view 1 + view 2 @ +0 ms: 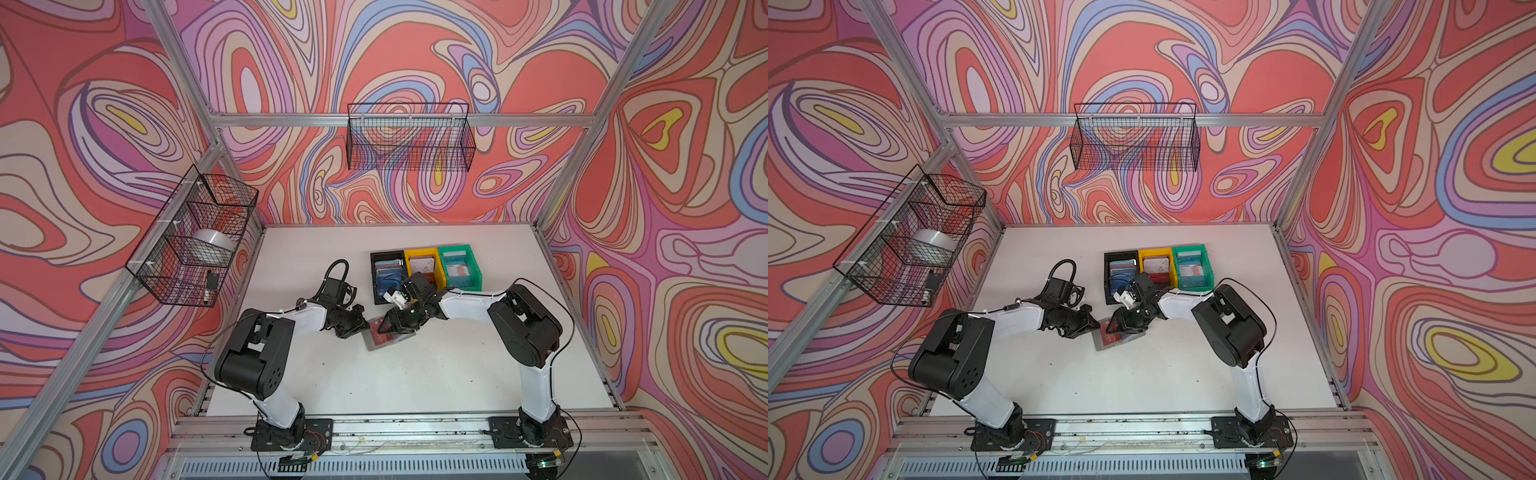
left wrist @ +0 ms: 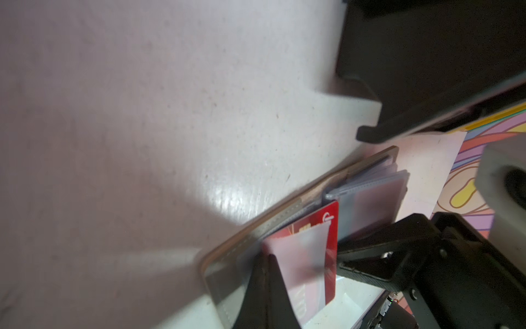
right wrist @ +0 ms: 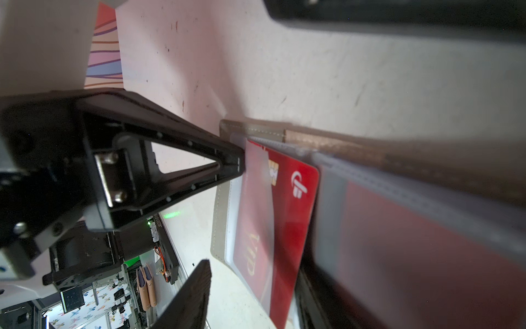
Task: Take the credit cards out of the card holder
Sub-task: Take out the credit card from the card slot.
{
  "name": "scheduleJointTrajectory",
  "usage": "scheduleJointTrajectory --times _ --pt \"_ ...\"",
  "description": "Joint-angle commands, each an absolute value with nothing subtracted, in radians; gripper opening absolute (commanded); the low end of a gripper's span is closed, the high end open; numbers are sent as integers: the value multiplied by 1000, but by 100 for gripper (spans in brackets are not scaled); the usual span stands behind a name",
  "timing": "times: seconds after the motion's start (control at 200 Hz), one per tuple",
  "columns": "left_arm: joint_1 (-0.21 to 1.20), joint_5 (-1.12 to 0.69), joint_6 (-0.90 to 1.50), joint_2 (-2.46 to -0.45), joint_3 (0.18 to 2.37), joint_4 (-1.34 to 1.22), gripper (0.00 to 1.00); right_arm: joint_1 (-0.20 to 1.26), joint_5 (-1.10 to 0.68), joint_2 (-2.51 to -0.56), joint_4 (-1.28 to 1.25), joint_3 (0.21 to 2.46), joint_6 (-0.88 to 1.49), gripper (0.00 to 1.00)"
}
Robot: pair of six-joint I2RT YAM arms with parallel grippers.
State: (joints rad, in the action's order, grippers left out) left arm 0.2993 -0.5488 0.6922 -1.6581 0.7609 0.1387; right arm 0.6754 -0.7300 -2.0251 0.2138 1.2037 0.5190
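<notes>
Card holder (image 1: 376,344) lies open and flat on the desk (image 1: 457,365), mid-desk, between the two tools. Black bin (image 1: 373,278), yellow bin (image 1: 420,251) and green bin (image 1: 478,270) stand in a row just behind it, with cards in them.

Left tool (image 1: 362,328): jaws pressed together, nothing seen between them. In the right wrist view its tip bears on the frosted sleeve at the holder's outer corner. Judged purpose: pin the holder so it does not slide along with a card.

Right tool (image 1: 392,329): jaws spread over the open page. One of its fingers (image 3: 196,296) stands just beside the card's edge; no contact visible.

Red "VIP" card (image 3: 299,205): partly out of its clear sleeve, bare end toward the spine, the rest under frosted plastic. The next sleeve seems to hold a second reddish card (image 3: 412,256), fully seated, though it is blurred.

Judgement: the step in hand is drawing out the red card. The next move calls for the right tool to close on the bare end and pull in line with the sleeve mouth. Risk: the card is thin and slick, and the sleeve may lift with it if the left tip slips.
</notes>
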Motion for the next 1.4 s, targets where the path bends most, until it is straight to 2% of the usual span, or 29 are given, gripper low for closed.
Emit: scheduleJointTrajectory --times 0.0,0.305,0.596,0.986,1.392 --pt "297 -515 687 -1700 732 153 0 673 -711 -2054 228 1190 521 48" --pt "297 -505 674 -1686 718 167 0 663 -693 -2036 241 1189 512 42" --pt "296 -505 676 -1683 719 169 0 644 -701 -2041 247 1194 497 31" --pt "295 -502 674 -1684 715 169 0 644 -738 -2071 215 1196 502 22" --pt "295 -500 671 -1686 713 170 0 641 -737 -2041 206 1181 504 3"
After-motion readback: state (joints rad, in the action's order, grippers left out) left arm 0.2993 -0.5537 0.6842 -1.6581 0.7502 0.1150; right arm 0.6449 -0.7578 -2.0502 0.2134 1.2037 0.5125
